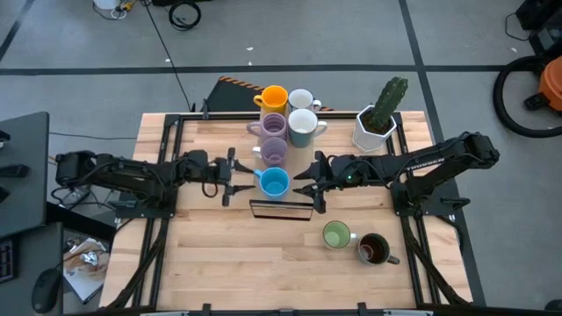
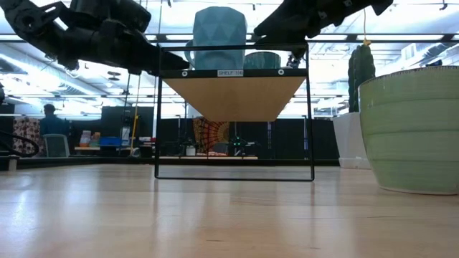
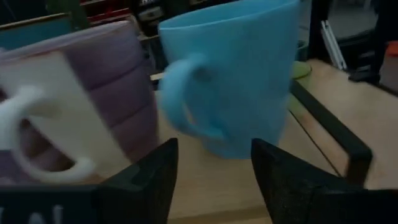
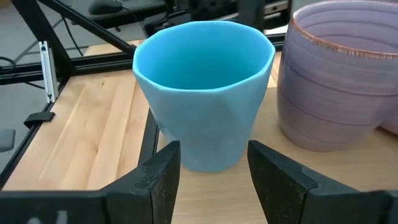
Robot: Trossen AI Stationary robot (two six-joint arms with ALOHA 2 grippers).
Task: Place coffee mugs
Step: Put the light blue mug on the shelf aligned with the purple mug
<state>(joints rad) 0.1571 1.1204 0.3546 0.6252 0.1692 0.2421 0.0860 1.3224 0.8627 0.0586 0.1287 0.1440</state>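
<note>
A blue mug (image 1: 274,182) stands upright on its base on a raised wooden shelf with a black frame (image 2: 233,72), at the near end of a row of mugs. Its handle (image 3: 186,93) points toward the table's left. My left gripper (image 1: 230,182) is level on that side and open, its fingertips (image 3: 158,165) just short of the handle. From the right, my right gripper (image 1: 309,186) is also open, and its fingers (image 4: 163,177) stand before the mug's lower wall (image 4: 208,149). I see no touch at either gripper.
Behind the blue mug stand two purple mugs (image 1: 274,149), a white one (image 1: 303,125), another white (image 1: 300,99) and an orange (image 1: 274,96). A green mug (image 1: 335,234) and a dark brown mug (image 1: 373,249) sit on the table near right. A cactus pot (image 1: 376,127) stands far right.
</note>
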